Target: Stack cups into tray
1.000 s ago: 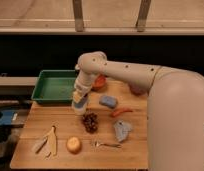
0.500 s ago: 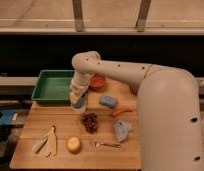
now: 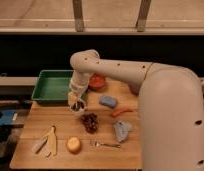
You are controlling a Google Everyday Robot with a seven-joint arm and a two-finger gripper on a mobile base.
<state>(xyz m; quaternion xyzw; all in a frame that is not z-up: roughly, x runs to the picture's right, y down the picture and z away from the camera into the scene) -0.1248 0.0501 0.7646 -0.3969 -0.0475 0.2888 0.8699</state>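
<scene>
Gripper at the cups beside the tray

The white arm (image 3: 120,70) bends down to the gripper (image 3: 76,102), which is right at the cups (image 3: 78,109). From here I cannot tell whether it is gripping them or has let go. The cups stand on the wooden table (image 3: 45,120), just off the near right corner of the green tray (image 3: 44,96) and outside it. They look like a pale one with a dark one at its mouth, though I cannot say for sure that they are nested. A red-orange bowl (image 3: 98,82) sits behind the gripper. To the right lie a blue sponge (image 3: 108,101) and a carrot (image 3: 121,111). Grapes (image 3: 90,121), a fork (image 3: 106,145), a round fruit (image 3: 73,145) and a banana peel (image 3: 47,145) lie nearer the front edge.
</scene>
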